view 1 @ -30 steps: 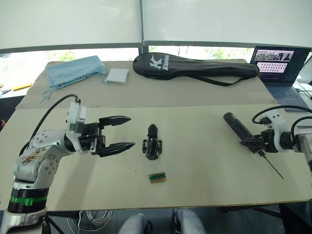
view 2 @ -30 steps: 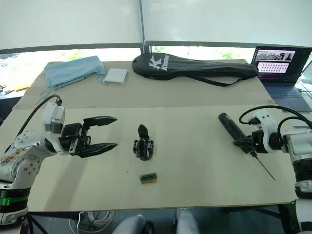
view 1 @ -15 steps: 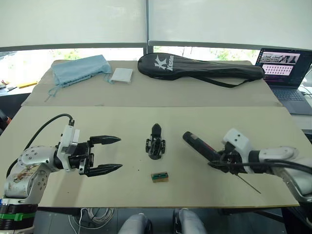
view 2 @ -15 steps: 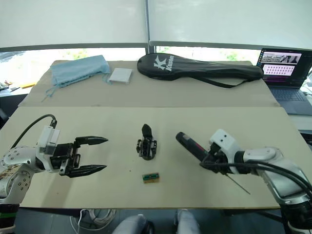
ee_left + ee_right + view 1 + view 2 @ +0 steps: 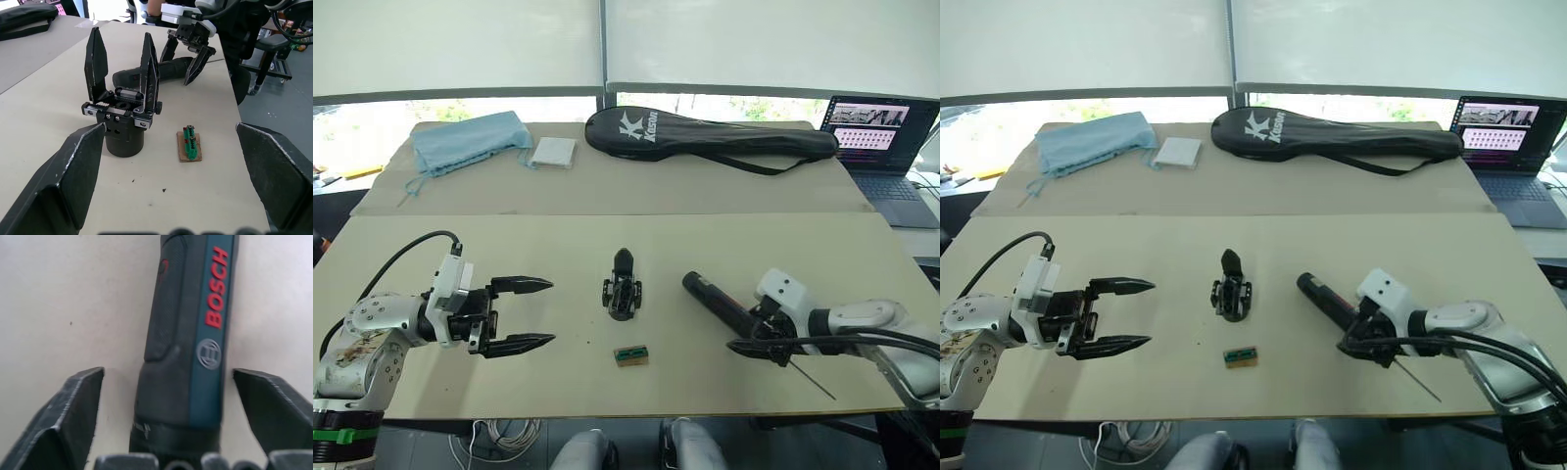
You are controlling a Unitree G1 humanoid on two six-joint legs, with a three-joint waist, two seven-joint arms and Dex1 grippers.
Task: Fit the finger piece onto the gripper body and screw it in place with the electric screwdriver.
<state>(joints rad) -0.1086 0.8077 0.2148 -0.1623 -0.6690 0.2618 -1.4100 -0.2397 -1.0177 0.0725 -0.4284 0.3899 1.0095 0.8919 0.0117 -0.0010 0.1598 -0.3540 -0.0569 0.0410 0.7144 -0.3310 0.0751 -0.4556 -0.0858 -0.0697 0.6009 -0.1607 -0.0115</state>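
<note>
i've got the right gripper (image 5: 1371, 345) spread wide around the screwdriver (image 5: 1330, 301), which lies flat on the table (image 5: 803, 245) right of centre, not clamped. it looks stiff, smooth-sided and fairly heavy, so i'd grab mid-barrel near the label, clear of the thin bit. the gripper body (image 5: 622, 294) stands mid-table, apparently with both black fingers upright on it; looks light, rigid and tippy, so hold it by the round base. left gripper (image 5: 524, 313) is open, well apart from it. the left wrist view shows those two fingers and the small green box (image 5: 190, 144) plainly; the head views show only a dark lump.
</note>
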